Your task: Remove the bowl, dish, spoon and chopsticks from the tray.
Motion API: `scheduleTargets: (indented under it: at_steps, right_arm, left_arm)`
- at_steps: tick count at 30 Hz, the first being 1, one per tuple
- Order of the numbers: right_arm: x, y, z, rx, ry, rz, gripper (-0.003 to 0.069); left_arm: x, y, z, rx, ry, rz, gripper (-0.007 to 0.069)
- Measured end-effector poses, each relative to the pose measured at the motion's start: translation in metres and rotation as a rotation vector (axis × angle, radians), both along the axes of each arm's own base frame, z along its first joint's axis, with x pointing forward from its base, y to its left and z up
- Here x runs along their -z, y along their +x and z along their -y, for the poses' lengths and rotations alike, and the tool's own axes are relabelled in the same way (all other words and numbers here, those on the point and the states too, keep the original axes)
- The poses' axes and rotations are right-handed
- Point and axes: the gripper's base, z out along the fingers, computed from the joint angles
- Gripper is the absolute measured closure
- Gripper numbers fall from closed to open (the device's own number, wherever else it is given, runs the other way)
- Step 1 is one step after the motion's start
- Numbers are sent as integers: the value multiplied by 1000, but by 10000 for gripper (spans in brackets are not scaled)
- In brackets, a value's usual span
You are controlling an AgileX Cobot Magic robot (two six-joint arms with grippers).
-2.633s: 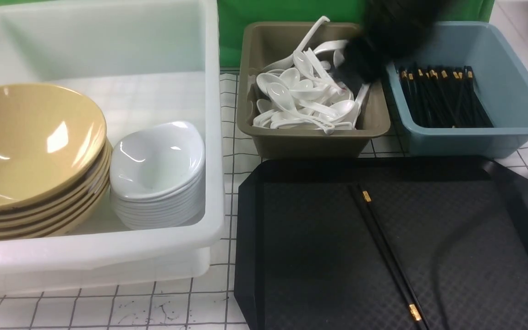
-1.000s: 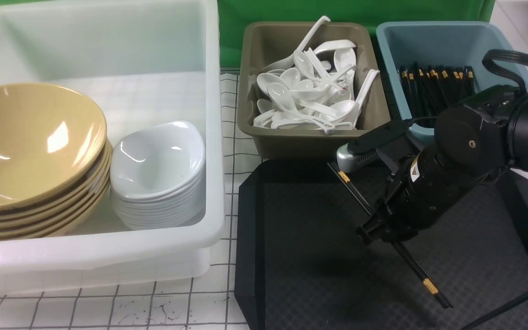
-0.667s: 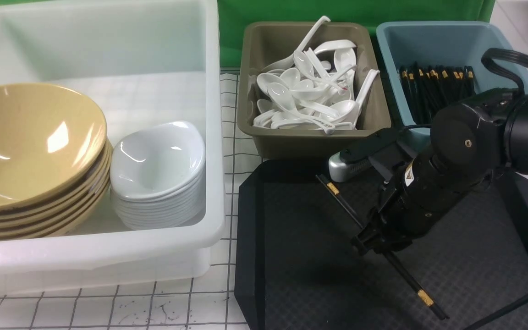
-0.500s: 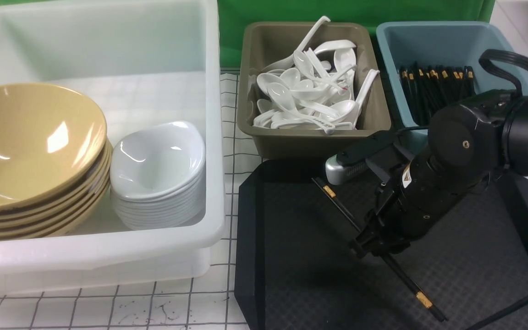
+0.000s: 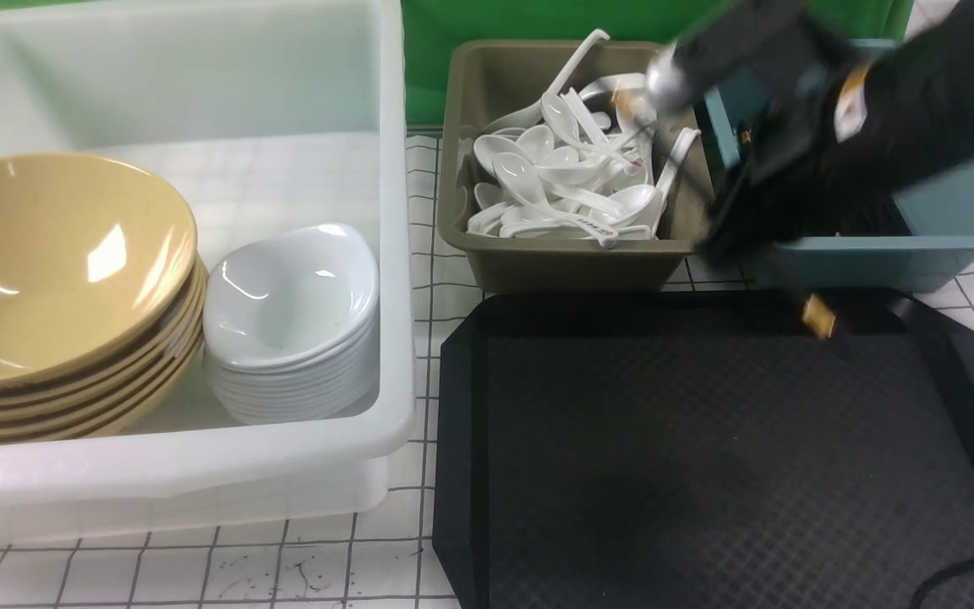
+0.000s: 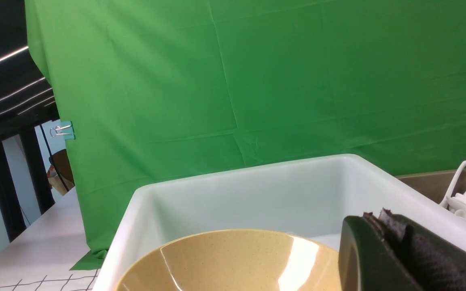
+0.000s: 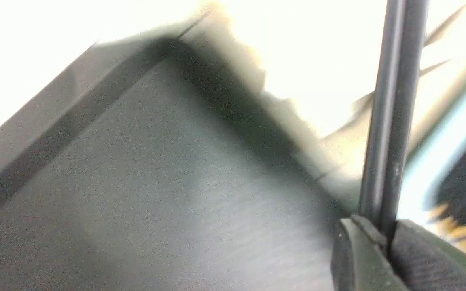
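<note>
White tabletop (image 5: 284,567) ruled with a black grid, bearing a large translucent white plastic tub (image 5: 394,254) at left, a flat black diamond-textured plastic tray (image 5: 622,465) at front right, and, behind the tray, an olive plastic tub (image 5: 571,266) beside a blue plastic tub (image 5: 876,266).

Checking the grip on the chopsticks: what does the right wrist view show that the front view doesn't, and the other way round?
Only the right wrist view: the right gripper shut on the two black chopsticks. Only the front view: the white tub holding yellow bowls and white dishes, and a sharp look at the olive tub of white spoons. Both: the black tray, the blue tub and part of the chopsticks.
</note>
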Motion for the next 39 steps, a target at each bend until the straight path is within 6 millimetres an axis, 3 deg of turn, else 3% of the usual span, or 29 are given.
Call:
scheduleTargets:
  at_steps: [2,3,4,5,9,11,13,16,19,22,24,25,27,30,33,35,36,37,38,39]
  right_arm:
    - [-12,25,18,66,16,114,526]
    - [-11,30,22,81,14,120,526]
    - [-15,51,36,136,47,191,526]
    - [-14,60,42,159,58,209,526]
    - [35,127,81,336,144,210,526]
    - [66,147,89,382,153,161,526]
    - [98,164,96,418,140,94,528]
    - [127,175,98,454,112,3,528]
    - [143,182,99,482,85,-69,530]
    - [141,182,100,509,62,-119,487]
    - [131,180,101,515,60,-117,434]
    - [108,173,102,515,68,-87,385]
    - [91,168,103,512,74,-61,365]
    - [17,136,107,501,109,65,343]
    - [-57,78,113,469,162,243,365]
    - [-85,42,115,446,196,347,391]
    - [-95,20,117,432,214,398,410]
    - [-93,12,118,427,216,402,418]
    - [-95,-22,120,403,239,465,454]
    - [-93,-35,121,396,245,481,467]
  left_arm:
    - [0,0,0,0,0,0,631]
    - [0,0,0,0,0,0,631]
    - [0,0,0,0,0,0,631]
    - [0,0,0,0,0,0,631]
    - [0,0,0,0,0,0,631]
    - [1,0,0,0,1,-4,631]
    - [5,1,0,0,3,-15,631]
    - [8,2,0,0,5,-25,631]
    - [9,3,1,0,7,-27,631]
    - [8,2,1,-4,46,-17,631]
    - [7,2,2,4,107,4,631]
    - [6,2,4,12,147,18,631]
    - [5,2,5,19,161,24,631]
    - [4,1,7,40,189,39,631]
    - [4,1,8,50,197,44,631]
    - [4,1,8,51,197,44,631]
    - [4,1,8,51,197,44,631]
    - [4,1,8,51,198,44,631]
    - [4,1,8,51,198,44,631]
    - [4,1,8,51,198,44,631]
